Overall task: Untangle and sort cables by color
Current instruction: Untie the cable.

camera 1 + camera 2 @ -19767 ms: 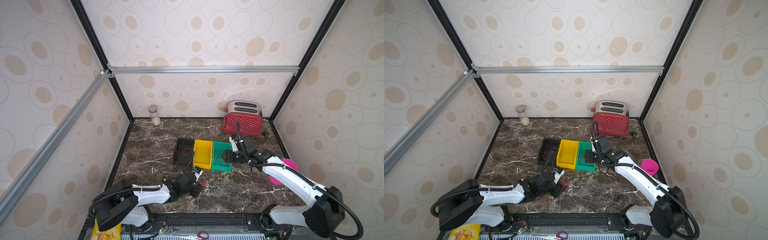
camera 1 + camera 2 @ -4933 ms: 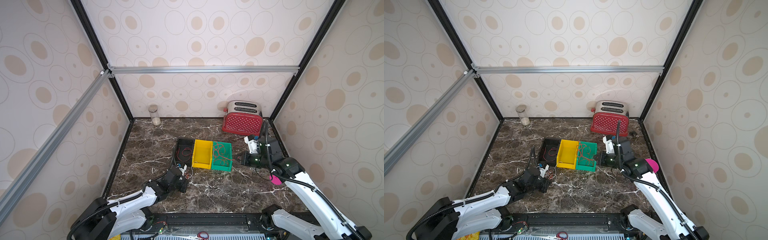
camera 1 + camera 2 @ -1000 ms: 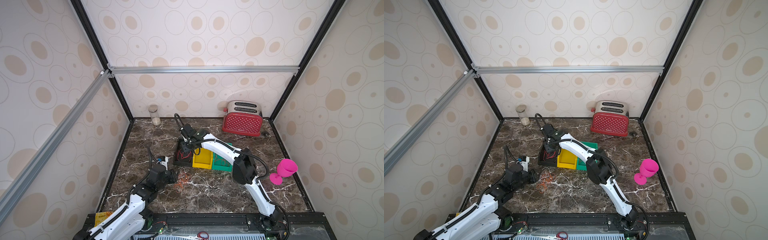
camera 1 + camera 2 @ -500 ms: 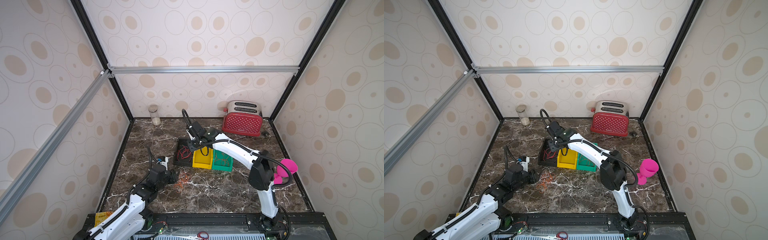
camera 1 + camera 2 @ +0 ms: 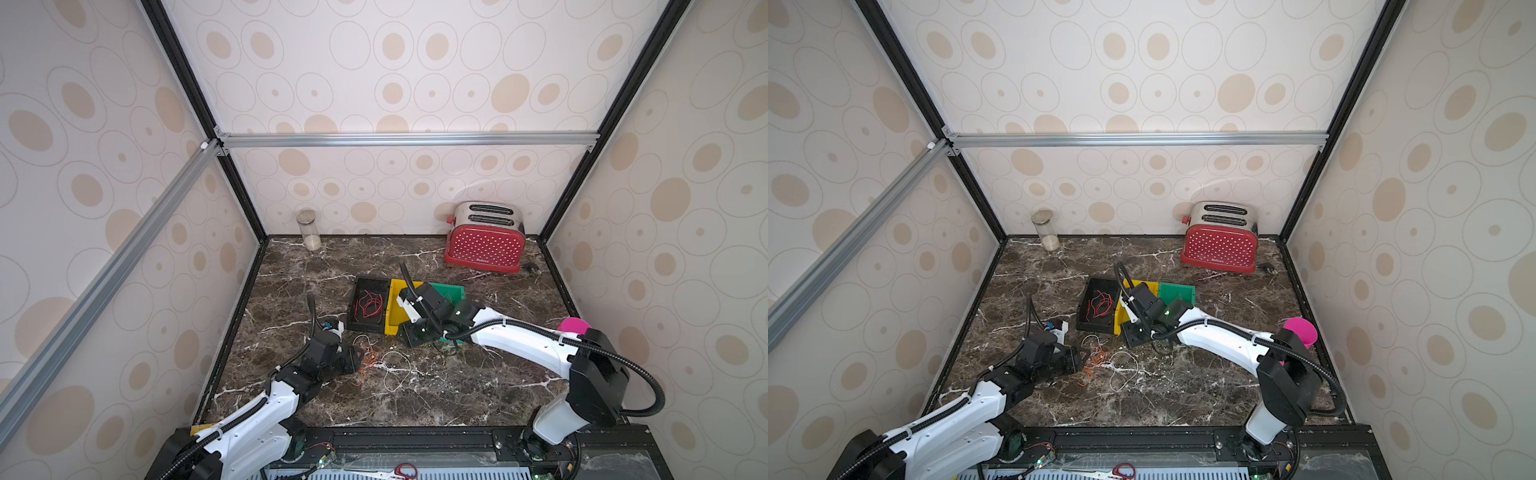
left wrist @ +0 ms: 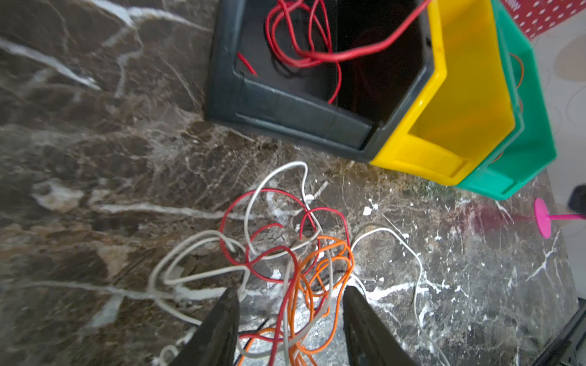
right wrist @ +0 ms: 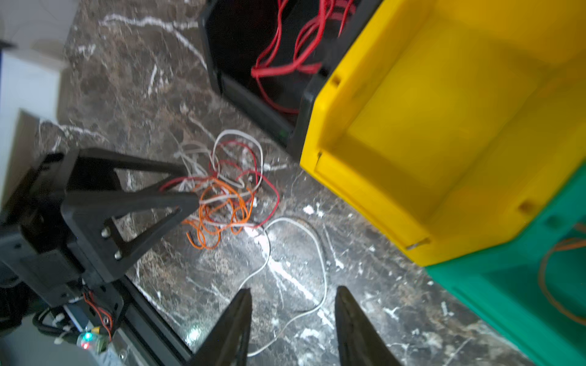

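Tangled cables (image 6: 295, 260) likely light, limp, snag-prone; left gripper (image 6: 291, 291) half-open astride them, clamping nothing; right gripper (image 7: 293, 289) parted, empty. Best pinch: outlying white loop (image 7: 324, 275).

Marble table (image 5: 457, 390) bears bins (image 5: 392, 329), cables (image 5: 368, 365), toaster (image 5: 484, 249), jar (image 5: 309, 232).

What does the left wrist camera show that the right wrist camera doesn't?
Only the left wrist view shows the pink plastic goblet's base and a corner of the red white-dotted toaster. Only the right wrist view shows the left arm's black end effector, reaching into the tangle. Both show the tangle of thin red, white and orange cables on the brown marble tabletop, the black plastic bin holding red cables, the yellow plastic bin and the green plastic bin.
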Controlling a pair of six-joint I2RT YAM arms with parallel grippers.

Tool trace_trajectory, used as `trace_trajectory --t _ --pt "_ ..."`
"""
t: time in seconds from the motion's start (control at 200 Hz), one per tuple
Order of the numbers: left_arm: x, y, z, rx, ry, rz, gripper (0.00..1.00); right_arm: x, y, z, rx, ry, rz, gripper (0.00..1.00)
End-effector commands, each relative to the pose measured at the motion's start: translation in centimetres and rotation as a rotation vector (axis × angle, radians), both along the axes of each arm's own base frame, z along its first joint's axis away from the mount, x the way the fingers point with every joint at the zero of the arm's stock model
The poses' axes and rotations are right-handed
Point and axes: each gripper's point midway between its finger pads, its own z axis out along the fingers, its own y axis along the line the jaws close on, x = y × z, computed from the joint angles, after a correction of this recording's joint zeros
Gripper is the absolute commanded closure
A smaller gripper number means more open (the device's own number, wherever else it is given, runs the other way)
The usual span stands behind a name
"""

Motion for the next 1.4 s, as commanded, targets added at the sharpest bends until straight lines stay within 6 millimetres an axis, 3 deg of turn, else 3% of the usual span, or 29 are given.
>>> trace_trajectory --t 0.0,0.195,0.31,0.475,0.575,0.795,1.08,1.231,1.396 --pt "0.2 -1.6 0.7 -0.047 -0.022 -0.031 0.55 -1.5 1.4 -0.1 0.090 0.025 0.018 0.55" --pt "-0.7 -4.7 1.2 -0.090 -0.019 -0.138 0.69 -4.8 1.4 -4.2 0.028 0.115 0.061 0.52" --pt "-0.7 -5.1 1.1 -0.083 -0.019 -0.135 0.80 -6.6 0.6 -5.5 -0.022 0.125 0.068 0.48" --pt "-0.5 -5.0 0.8 -0.068 -0.020 -0.122 0.85 -7.5 -1.4 -7.5 -0.157 0.127 0.038 0.46" --pt "-0.5 -5.1 0.9 -0.074 -0.021 -0.121 0.87 -7.4 -2.9 -7.7 -0.218 0.101 -0.024 0.46" --pt "-0.8 -5.0 0.4 -0.078 -0.014 -0.120 0.90 -6.8 -3.5 -6.6 -0.193 0.088 -0.133 0.49" --pt "-0.9 -4.7 0.2 -0.065 -0.022 -0.120 0.92 -4.8 -3.0 -7.7 -0.165 0.086 -0.245 0.59" --pt "-0.8 -4.6 0.4 -0.064 -0.032 -0.113 0.94 -3.4 -3.5 -8.4 -0.174 0.086 -0.288 0.74" --pt "-0.5 -3.9 1.0 -0.057 -0.061 -0.079 0.98 -3.2 -5.7 -7.8 -0.248 0.044 -0.328 0.96"
